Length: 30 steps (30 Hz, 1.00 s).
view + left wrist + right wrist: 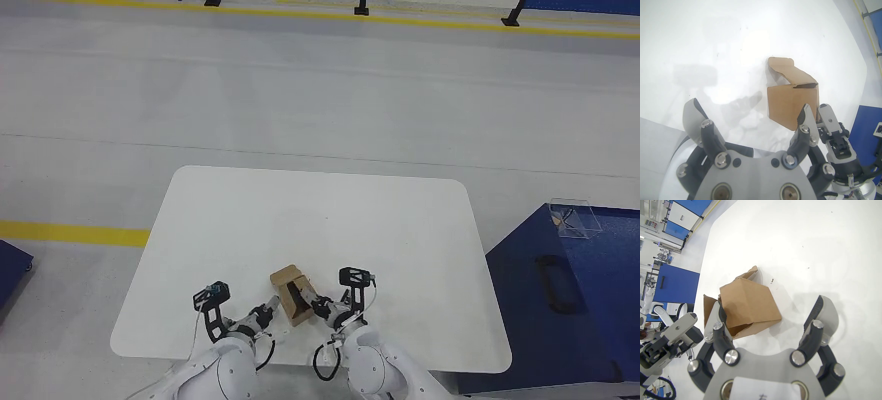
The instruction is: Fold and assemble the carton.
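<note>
Two spread-open ends flank your partly folded carton (292,292) near the robot-side edge of the white table (300,210): the left gripper (749,107) grasps nothing, one finger just beside a side wall, and the right gripper (769,303), equally empty, has one finger at the open end.

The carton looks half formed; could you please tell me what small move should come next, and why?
Probably close the left gripper on the near corner of the carton to steady it: both it and the right gripper are open, and a flap stands unfolded.
</note>
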### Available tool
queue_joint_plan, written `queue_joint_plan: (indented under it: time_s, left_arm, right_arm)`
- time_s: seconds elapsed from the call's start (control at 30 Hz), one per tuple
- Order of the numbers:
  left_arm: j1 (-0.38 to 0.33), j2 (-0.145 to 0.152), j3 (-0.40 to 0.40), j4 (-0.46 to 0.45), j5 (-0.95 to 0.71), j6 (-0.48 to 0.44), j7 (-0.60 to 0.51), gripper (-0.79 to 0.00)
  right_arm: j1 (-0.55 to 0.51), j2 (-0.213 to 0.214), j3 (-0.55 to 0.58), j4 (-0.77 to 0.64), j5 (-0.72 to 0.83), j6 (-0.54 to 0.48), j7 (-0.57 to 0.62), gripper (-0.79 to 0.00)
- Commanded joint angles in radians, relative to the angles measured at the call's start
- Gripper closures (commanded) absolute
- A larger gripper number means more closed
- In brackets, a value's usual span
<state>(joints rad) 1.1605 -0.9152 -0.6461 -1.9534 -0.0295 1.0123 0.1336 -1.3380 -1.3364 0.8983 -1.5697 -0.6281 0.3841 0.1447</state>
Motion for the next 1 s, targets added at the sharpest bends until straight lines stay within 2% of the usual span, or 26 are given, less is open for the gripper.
queue_joint_plan:
  time_s: [0.0,0.3,0.63,0.8,0.97]
  left_arm:
    - [-0.014,-0.004,0.014,0.003,0.032,0.0,-0.033,-0.785]
    - [-0.061,-0.041,0.051,0.052,0.133,0.0,-0.144,-0.785]
    - [-0.131,-0.124,0.08,0.195,0.227,0.0,-0.269,-0.785]
    - [-0.095,-0.155,0.026,0.17,0.24,0.0,-0.26,-0.785]
    - [0.02,-0.16,-0.097,0.067,0.233,0.0,-0.215,-0.785]
  right_arm:
    - [0.006,-0.006,-0.003,0.014,0.004,0.025,-0.015,-0.785]
    - [0.02,-0.022,-0.004,0.057,0.001,0.079,-0.024,-0.785]
    - [-0.043,-0.019,0.053,-0.022,-0.003,0.018,-0.111,-0.785]
    - [-0.12,-0.002,0.114,-0.07,-0.034,-0.006,-0.098,-0.785]
    - [-0.18,0.017,0.142,-0.093,-0.13,-0.004,-0.006,-0.785]
